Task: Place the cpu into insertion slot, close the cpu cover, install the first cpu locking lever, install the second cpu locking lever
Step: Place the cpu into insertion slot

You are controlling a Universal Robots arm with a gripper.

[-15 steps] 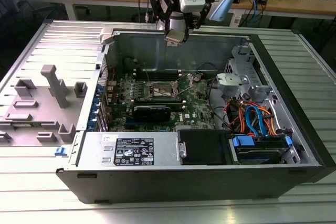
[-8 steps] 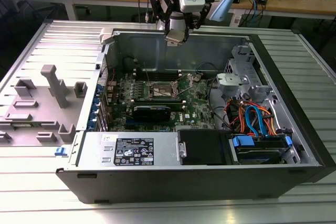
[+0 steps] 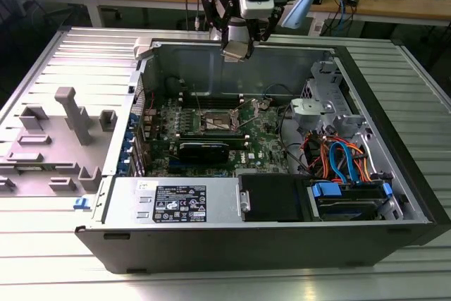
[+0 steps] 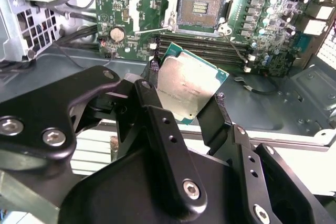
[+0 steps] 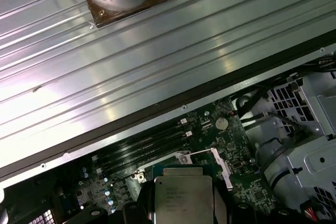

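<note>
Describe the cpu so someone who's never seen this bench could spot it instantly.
Find the open computer case; the gripper hangs above it in the exterior view. Pinched between its black fingers is the cpu, a flat square chip whose shiny silver top sets it apart from the long black memory sticks.

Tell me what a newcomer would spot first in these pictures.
The tool grips the shiny square cpu by its edges, holding it in the air over the open computer case. Inside the case, on the green motherboard, the socket lies bare and uncovered. Orange and blue cables cluster at the exterior view's right.
</note>
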